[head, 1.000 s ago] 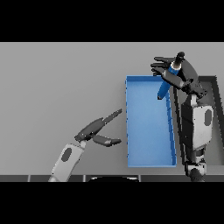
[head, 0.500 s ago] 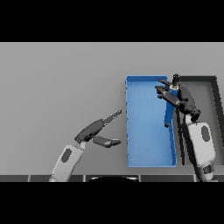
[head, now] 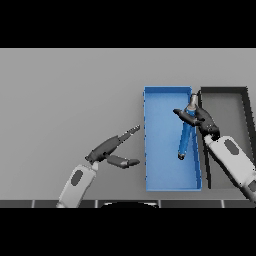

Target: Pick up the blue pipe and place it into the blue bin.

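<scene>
**Blue pipe held over blue bin, right hand still on it**

Grey table (head: 65, 90) fills the view. Nearest, lower left, the left hand (head: 111, 150) hangs just above the table, fingers straight and held together, thumb pointing right toward the bin, holding nothing. Close to the bin's left wall but not touching it.

Lower right, the right arm comes in from the corner and crosses the bin's right wall. Right hand (head: 197, 118) sits over the bin's upper right part, fingers curled around the pipe's upper section.

Blue pipe (head: 184, 140) is long, thin, tilted: lower end toward the bin's middle right, upper end with a grey tip at the bin's far right rim. It lies inside the bin's outline. Cannot tell if the lower end rests on the bin floor or hangs above it.

Blue bin (head: 160, 165) is a long rectangular tray, right of centre, running near to far. Nothing else inside it.

Just beside it on the right, a dark bin (head: 225, 100), partly covered by the right arm. The two bins look almost touching along their long sides.
</scene>
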`<action>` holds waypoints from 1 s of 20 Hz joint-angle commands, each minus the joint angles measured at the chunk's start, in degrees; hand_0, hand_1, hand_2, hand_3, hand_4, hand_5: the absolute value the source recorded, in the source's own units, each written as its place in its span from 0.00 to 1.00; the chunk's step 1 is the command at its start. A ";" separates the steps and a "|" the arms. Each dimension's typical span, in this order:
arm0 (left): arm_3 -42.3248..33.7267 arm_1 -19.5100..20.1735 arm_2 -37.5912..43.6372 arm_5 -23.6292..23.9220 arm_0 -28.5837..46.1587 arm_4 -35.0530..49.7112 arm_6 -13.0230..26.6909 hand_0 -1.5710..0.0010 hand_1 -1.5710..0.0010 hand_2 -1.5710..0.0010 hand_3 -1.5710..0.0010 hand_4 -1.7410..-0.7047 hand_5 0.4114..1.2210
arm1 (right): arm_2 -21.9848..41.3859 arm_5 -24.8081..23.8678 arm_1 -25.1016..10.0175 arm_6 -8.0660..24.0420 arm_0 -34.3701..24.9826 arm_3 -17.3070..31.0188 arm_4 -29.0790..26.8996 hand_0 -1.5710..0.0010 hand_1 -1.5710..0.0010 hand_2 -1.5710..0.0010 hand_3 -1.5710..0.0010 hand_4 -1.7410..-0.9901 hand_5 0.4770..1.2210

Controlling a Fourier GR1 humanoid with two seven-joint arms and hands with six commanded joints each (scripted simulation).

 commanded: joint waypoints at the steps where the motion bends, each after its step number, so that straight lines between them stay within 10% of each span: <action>1: -0.33 -0.10 -0.26 -0.17 0.35 0.21 0.03 1.00 1.00 1.00 1.00 0.83 0.02 | 3.05 1.02 -2.15 -0.22 -1.36 -0.46 -1.24 0.76 0.78 0.78 0.87 0.69 0.89; 11: -1.02 0.06 -0.41 -0.05 0.90 0.17 0.42 1.00 1.00 1.00 1.00 0.82 0.02 | 12.76 3.71 -5.88 0.13 -5.73 0.37 -0.64 0.97 0.98 0.98 0.99 0.93 0.38; 20: -1.53 0.22 -0.90 0.17 2.11 -0.27 -0.64 1.00 1.00 1.00 1.00 0.83 0.02 | 15.77 4.33 -6.22 0.13 -7.46 1.51 -0.26 1.00 1.00 1.00 1.00 0.96 0.24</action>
